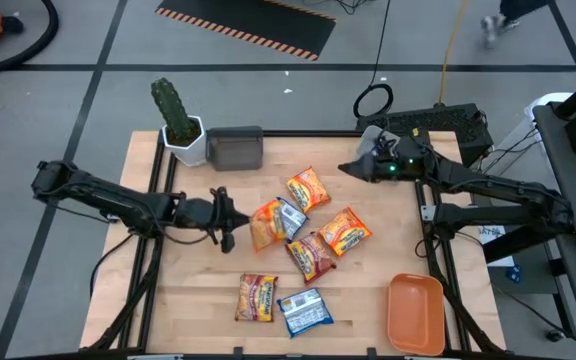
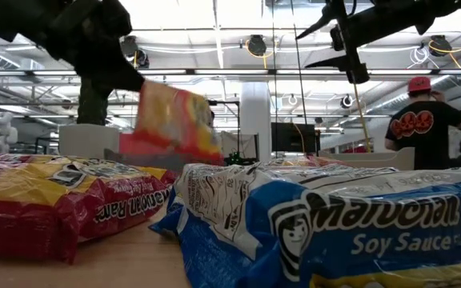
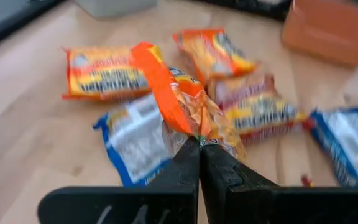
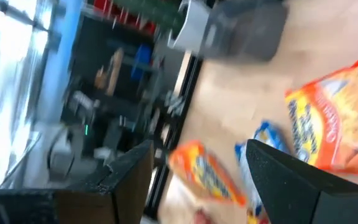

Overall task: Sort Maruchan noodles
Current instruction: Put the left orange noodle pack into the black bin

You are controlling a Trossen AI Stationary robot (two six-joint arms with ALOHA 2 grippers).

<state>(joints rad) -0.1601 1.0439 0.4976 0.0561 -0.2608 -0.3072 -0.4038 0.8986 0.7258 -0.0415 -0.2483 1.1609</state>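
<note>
Several Maruchan noodle packets lie flat on the wooden table: orange ones (image 1: pixel 308 188) (image 1: pixel 345 230), a red-brown one (image 1: pixel 310 255), a blue-white one (image 1: pixel 290 218), and near the front a red-yellow one (image 1: pixel 257 297) beside a blue one (image 1: pixel 304 311). My left gripper (image 1: pixel 230 222) is shut on another orange packet (image 1: pixel 265 225) left of the pile. In the low view this packet (image 2: pixel 174 120) shows raised. My right gripper (image 1: pixel 353 168) hovers open above the table's far right part, with nothing between its fingers. My left gripper pinches the orange packet's crimped end edge (image 3: pixel 197 132) between its two fingertips. The fingers come from the table's left, slanting a little downward. The packet sticks out beyond the fingers, turned on edge and raised over the blue-white packet (image 3: pixel 138 134); whether its far end touches anything I cannot tell.
An orange tray (image 1: pixel 415 312) sits at the table's near right corner. A grey bin (image 1: pixel 235 148) and a cactus in a white pot (image 1: pixel 178 120) stand at the far left edge. Bare wood lies along the table's left side. A person (image 2: pixel 426 120) stands in the room behind.
</note>
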